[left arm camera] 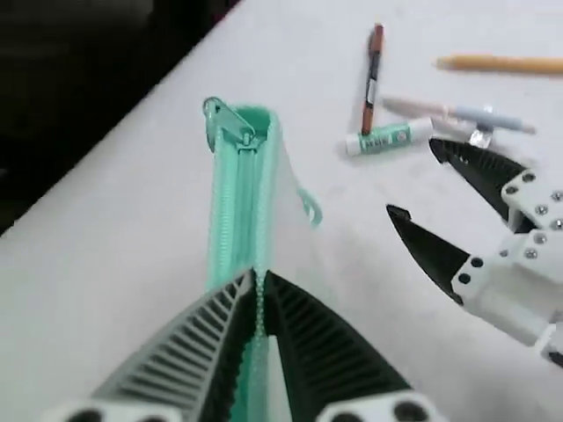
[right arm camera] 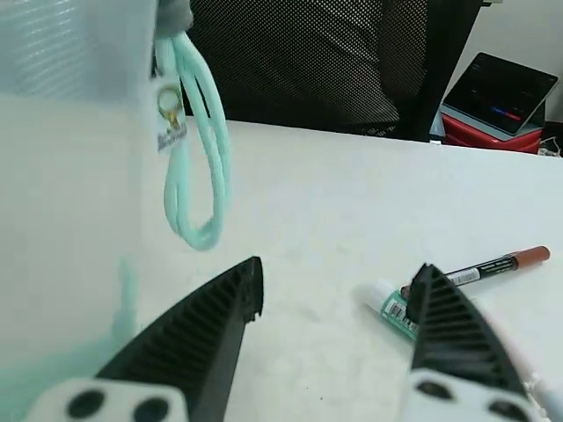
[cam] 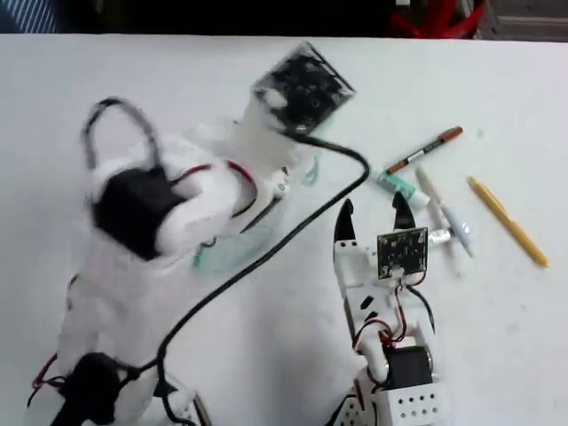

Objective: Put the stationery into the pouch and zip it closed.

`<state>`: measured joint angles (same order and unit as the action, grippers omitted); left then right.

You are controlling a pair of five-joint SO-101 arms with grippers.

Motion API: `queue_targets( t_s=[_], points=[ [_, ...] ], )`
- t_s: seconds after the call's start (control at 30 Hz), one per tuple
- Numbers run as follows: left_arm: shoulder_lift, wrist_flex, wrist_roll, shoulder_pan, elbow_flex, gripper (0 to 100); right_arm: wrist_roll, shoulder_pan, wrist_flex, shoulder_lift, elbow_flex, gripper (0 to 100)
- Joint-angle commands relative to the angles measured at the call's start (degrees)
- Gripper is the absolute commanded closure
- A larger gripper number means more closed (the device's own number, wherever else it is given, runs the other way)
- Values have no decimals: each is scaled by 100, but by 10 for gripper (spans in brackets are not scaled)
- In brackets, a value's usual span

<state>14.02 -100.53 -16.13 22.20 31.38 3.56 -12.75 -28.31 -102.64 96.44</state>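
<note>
The mint-green translucent pouch (left arm camera: 242,202) is lifted off the table, and my left gripper (left arm camera: 260,283) is shut on its zipper edge; the zip pull (left arm camera: 225,120) sits at the far end. In the high view the left arm covers most of the pouch (cam: 216,257). My right gripper (cam: 373,217) stands open on the table beside the pouch (right arm camera: 62,220), nothing between its fingers (right arm camera: 211,325). Just beyond it lie a brown marker (cam: 424,149), a glue stick (cam: 395,185), a pale pen (cam: 448,217) and a yellow pen (cam: 506,220).
The pouch's mint cord loop (right arm camera: 198,176) hangs down near the right gripper. A black cable (cam: 293,235) runs across the white table (cam: 497,355) between the two arms. A black chair (right arm camera: 308,61) stands past the far edge.
</note>
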Motion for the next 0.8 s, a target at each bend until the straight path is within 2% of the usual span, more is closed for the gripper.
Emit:
queue_targets(
  t_s=[0.0,0.17,0.3,0.53,0.67,0.77],
  points=[
    [295,220,747,-593,747,976,-26,22,66,-31,44,730],
    [92,941,1776,-1226,870,976,0,13,66,-40,44,728],
    [-198,1407,2514,-1226,835,976,0,-66,84,-48,44,728],
    [-1191,1160,2760,-716,835,973,0,-251,84,-66,-149,730],
    [-1455,1257,3130,-444,879,973,-18,-418,66,-66,-281,731],
    [-1543,1363,3147,-75,835,972,9,-664,66,-66,-325,730]
  ],
)
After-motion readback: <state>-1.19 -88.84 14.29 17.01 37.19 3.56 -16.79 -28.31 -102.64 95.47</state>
